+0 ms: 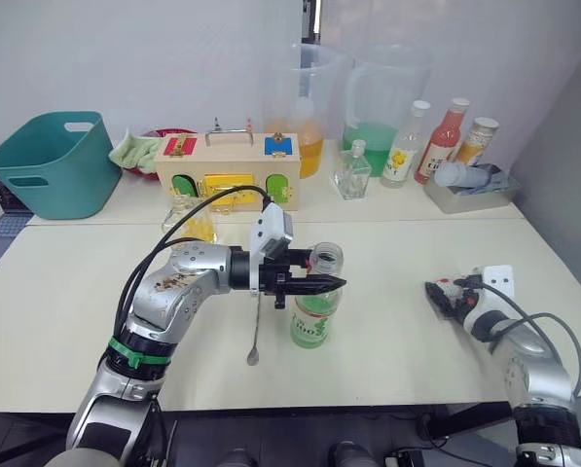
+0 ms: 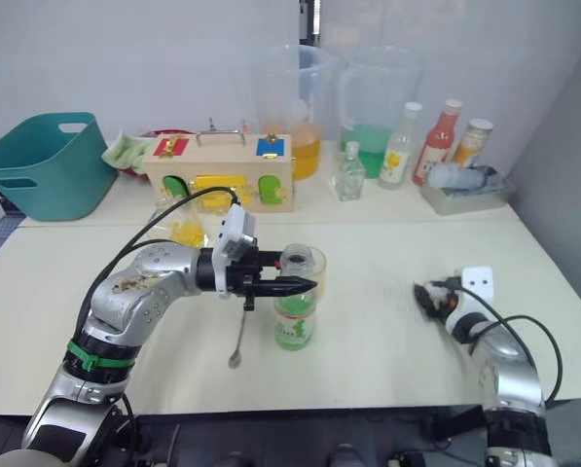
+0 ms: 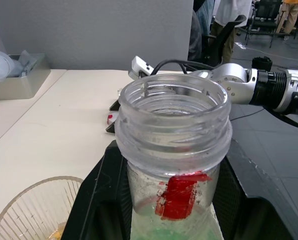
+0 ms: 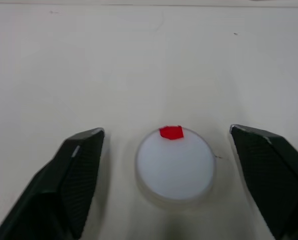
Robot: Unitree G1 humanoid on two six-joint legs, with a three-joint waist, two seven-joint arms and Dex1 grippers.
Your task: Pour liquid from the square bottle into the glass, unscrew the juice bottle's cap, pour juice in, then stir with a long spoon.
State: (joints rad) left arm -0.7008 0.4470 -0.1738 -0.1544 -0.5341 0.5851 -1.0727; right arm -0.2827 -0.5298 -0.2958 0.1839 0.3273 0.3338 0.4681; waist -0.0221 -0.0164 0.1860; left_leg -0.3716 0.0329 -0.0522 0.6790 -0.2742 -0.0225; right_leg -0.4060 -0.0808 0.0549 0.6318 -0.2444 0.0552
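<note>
Left jaws clamp the juice bottle (image 1: 315, 313); right jaws spread around the cap (image 4: 174, 165)

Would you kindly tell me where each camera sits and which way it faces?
Left eye, right eye: on the head, looking forward and down at the table; both arms show, the left claw on the juice bottle.
Left wrist: along the left claw's fingers at the juice bottle's open neck; right arm beyond.
Right wrist: down between the open right claw fingers at the cap on the table.
Shared: the bottle, in head and left wrist views.
</note>
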